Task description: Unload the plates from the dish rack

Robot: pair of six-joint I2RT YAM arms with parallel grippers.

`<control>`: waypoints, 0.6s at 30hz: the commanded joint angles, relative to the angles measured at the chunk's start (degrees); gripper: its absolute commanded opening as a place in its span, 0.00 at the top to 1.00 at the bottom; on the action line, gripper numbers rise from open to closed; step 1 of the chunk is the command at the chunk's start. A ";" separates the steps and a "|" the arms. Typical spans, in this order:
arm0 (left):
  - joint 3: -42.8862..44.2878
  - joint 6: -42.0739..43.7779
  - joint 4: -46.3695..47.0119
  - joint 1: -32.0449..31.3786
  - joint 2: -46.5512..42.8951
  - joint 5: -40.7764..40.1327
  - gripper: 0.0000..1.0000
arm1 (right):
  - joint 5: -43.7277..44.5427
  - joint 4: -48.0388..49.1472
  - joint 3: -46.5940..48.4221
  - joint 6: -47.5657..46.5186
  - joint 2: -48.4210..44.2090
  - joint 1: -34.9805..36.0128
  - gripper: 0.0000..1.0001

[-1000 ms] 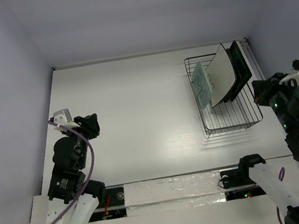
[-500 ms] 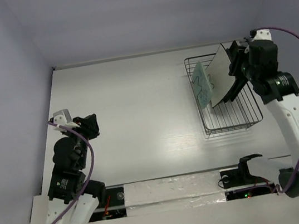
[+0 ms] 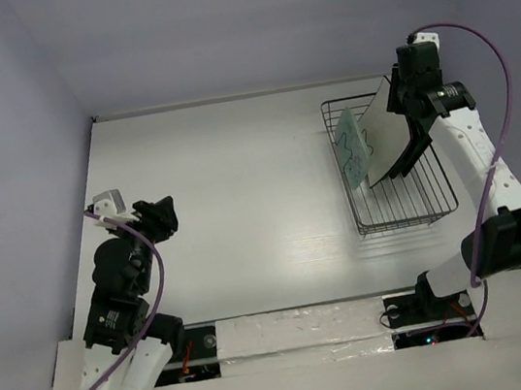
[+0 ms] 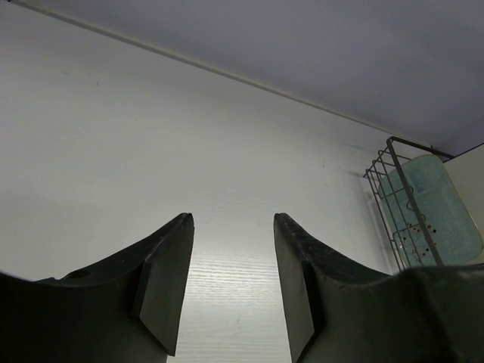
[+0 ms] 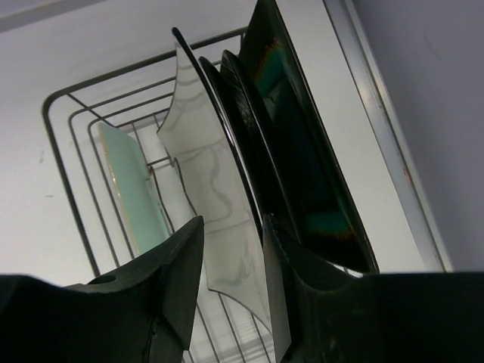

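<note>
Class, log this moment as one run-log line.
right gripper: open, straddling white plate edge | left gripper: open, empty | dish rack: holds four plates

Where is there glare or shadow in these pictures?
Left wrist view: the table glares brightest between the jaws of the dark left gripper. Right wrist view: wavy reflections on the white plate. Top view: even light, faint shadow by the dish rack.

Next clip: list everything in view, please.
table: one, white, under everything
rack: one, dark wire, table's far right
mint plate: one, pale green, on edge, leftmost in rack
white plate: one, white, leaning beside it
black plate: one, black, right of the white plate
teal plate: one, dark rim, teal centre, rightmost
left pincer: one, black, open, over bare table, left
right pincer: one, black, open, astride white plate's upper edge
</note>
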 commanded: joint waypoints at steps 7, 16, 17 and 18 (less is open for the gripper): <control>-0.19 0.31 2.68 -0.23 1.36 0.17 0.55 | 3.25 2.78 0.34 -0.80 3.15 -0.78 0.56; -0.19 0.66 2.76 0.30 2.24 0.17 0.54 | 3.26 4.71 -1.95 -0.45 4.65 -0.79 0.52; -0.19 0.58 2.85 0.30 2.24 0.17 0.54 | 2.64 4.89 -2.30 -0.45 4.65 -0.79 0.52; -0.10 0.58 2.77 0.30 2.33 0.17 0.54 | 1.24 5.23 -2.48 -0.45 4.65 -0.79 0.53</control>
